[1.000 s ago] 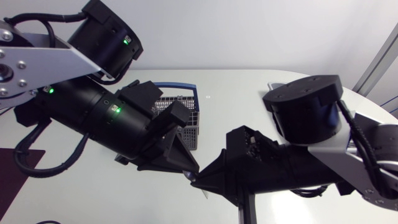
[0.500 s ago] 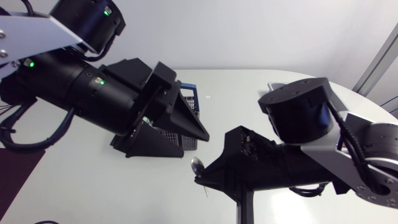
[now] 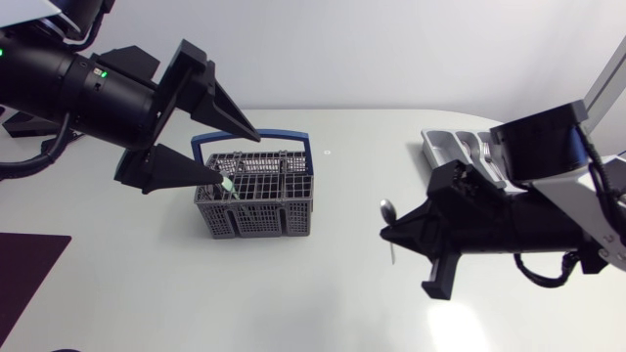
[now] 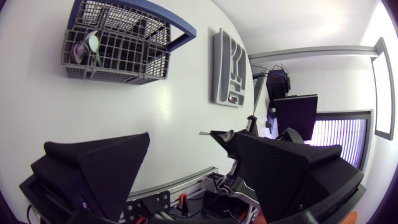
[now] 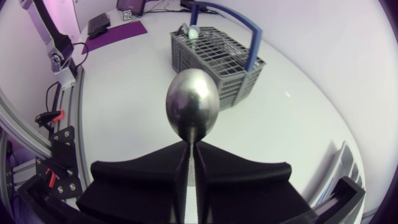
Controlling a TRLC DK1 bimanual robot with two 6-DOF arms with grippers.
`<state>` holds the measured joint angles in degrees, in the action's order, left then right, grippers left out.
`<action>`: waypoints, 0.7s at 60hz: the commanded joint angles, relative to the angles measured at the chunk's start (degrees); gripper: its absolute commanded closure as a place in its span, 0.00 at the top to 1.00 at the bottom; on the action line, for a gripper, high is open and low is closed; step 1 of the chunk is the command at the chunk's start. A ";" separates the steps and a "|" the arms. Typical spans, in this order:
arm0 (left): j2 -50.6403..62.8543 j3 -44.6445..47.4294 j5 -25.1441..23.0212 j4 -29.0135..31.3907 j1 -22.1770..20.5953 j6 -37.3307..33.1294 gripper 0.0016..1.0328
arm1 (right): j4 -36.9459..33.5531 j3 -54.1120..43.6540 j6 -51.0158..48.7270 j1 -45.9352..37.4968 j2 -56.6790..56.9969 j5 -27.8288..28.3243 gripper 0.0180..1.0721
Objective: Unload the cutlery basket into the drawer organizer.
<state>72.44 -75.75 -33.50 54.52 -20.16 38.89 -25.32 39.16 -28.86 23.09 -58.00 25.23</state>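
A grey wire cutlery basket [image 3: 256, 196] with a blue handle stands left of the table's middle; a green-handled piece [image 3: 227, 185] sticks up in its left part. My left gripper [image 3: 240, 159] hangs open over that left part with nothing between its fingers. From the left wrist view, the basket [image 4: 115, 40] and the grey drawer organizer [image 4: 229, 68] lie ahead of the open left gripper [image 4: 180, 143]. My right gripper [image 3: 393, 235] is shut on the handle of a metal spoon [image 3: 388, 208], its bowl up, between basket and organizer [image 3: 452, 149]. The spoon [image 5: 192, 106] stands upright above the right gripper [image 5: 189, 155].
A dark purple mat [image 3: 24, 269] lies at the table's near left edge. My right arm covers part of the organizer in the head view. Bare white table lies between the basket [image 5: 214, 53] and the organizer.
The left gripper let go of the spoon, opened, and drew back left to above the basket. The right gripper, shut on the spoon, carried it right toward the organizer.
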 commanded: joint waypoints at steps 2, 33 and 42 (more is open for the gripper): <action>1.47 0.34 2.03 1.38 1.71 -1.72 0.96 | -1.75 -1.72 -6.12 -7.10 1.22 1.05 0.05; 2.53 3.67 15.13 1.99 6.63 -7.25 0.96 | 0.18 1.27 -34.51 -43.48 -10.47 7.37 0.05; 2.44 4.38 18.03 1.90 6.72 -7.87 0.96 | 2.91 4.17 -40.48 -49.37 -16.27 7.46 0.05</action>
<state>74.15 -72.84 -16.38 55.92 -13.91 32.40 -23.92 40.86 -64.34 -23.99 -71.22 31.99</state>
